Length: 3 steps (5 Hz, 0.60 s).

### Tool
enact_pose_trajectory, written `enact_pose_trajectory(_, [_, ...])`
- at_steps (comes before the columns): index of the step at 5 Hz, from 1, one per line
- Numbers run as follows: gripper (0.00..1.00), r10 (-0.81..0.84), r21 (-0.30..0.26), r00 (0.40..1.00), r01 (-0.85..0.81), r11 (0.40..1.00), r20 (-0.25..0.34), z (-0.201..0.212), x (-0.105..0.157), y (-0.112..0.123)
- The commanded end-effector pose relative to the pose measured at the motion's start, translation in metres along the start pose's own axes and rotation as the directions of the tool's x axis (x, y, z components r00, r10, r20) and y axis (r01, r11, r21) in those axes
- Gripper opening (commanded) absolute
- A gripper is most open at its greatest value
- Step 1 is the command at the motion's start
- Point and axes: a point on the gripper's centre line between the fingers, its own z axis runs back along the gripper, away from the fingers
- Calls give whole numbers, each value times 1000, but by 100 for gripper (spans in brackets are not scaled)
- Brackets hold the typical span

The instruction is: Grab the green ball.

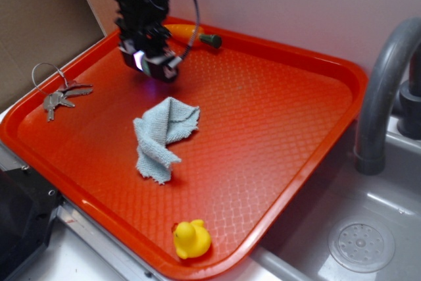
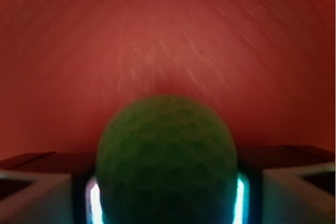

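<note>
The pincer (image 1: 158,64) hangs over the upper left of the tray (image 1: 289,57), and the wrist view shows it clenched on the green ball (image 2: 165,163) — the ball fills the bottom centre of that frame, a finger (image 2: 31,190) pressed to each side. In the exterior view the ball is hidden behind the pincer.

Nearest the camera, at the bottom centre of the exterior frame, a yellow duck (image 1: 191,239) sits against the tray's front rim. Further in, near the middle, lies a crumpled grey-blue cloth (image 1: 163,136). At the left, a bunch of keys (image 1: 60,95) rests just inside the rim. Farthest back — behind the pincer, along the rear rim — lies a carrot (image 1: 194,34). At the right, outside the tray, are a grey tap (image 1: 385,77) and a sink (image 1: 362,245).
</note>
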Motion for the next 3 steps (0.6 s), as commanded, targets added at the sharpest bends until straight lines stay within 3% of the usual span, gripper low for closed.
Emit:
enact_pose_trajectory(1, [0,67,-44,993,-63,997,101,111,-72,-18])
enact_pose_trajectory(2, [0,115,-34,979,-110,993,168,157,-97,-31])
enact_pose_trajectory(3, [0,73,-53,979,-64,997,192,206,-107,-36])
